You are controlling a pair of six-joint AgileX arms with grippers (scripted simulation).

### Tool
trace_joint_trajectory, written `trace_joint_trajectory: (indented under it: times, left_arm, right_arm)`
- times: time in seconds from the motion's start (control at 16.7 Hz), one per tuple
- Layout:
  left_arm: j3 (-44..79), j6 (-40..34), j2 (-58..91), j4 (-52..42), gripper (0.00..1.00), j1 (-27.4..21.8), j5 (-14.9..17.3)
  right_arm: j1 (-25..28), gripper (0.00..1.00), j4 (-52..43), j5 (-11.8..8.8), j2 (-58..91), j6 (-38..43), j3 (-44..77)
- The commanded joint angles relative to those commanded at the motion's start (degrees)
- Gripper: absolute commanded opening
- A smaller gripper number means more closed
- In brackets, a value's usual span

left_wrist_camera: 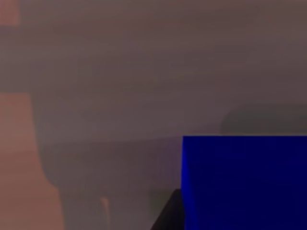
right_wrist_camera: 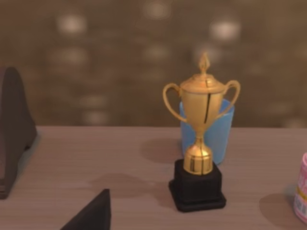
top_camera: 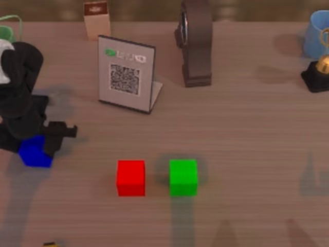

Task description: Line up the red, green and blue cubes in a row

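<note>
Blue is the colour that matters at this moment: the blue cube [top_camera: 35,152] sits at the left side of the wooden tabletop [top_camera: 247,144], tucked against the left gripper [top_camera: 49,141], whose dark fingers reach over it from the arm's black body. Whether the fingers have closed on the cube cannot be told from above, and the left wrist view shows only a blue face [left_wrist_camera: 244,182] filling one corner with a sliver of dark finger beside it. The red cube [top_camera: 130,177] and the green cube [top_camera: 183,177] already lie side by side near the middle front, apart by a small gap and level with each other, well away from the blue one. The step in hand looks like the pick-up of the third cube. The next move would call for a firm hold, a lift, and a carry to the right to set the blue cube down in line with the other two, at matching spacing and without nudging the red one. The right arm is out of the top view; its wrist camera looks at a gold trophy [right_wrist_camera: 201,139] in front of a light blue cup [right_wrist_camera: 223,132]. Behind the cubes stand a QR-code sign [top_camera: 126,74], a tan box [top_camera: 96,19] and a dark curved stand [top_camera: 195,43].
</note>
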Motion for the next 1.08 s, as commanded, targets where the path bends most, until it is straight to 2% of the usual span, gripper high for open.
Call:
trace_joint_trajectory:
  times: [0.54,0.9,1.08]
  left_arm:
    - [0.74,0.12,-0.62,-1.1,0.0,0.04,0.01]
    - [7.06,-0.09,-5.39,-12.68,0.0,0.91,-0.02]
    - [8.34,-0.12,-6.66,-14.79,0.0,1.1,-0.04]
  right_arm:
    - [0.0,1.0,0.0,0.0,0.0,0.0,0.0]
    - [0.0,1.0,0.0,0.0,0.0,0.0,0.0]
    - [0.0,1.0,0.0,0.0,0.0,0.0,0.0]
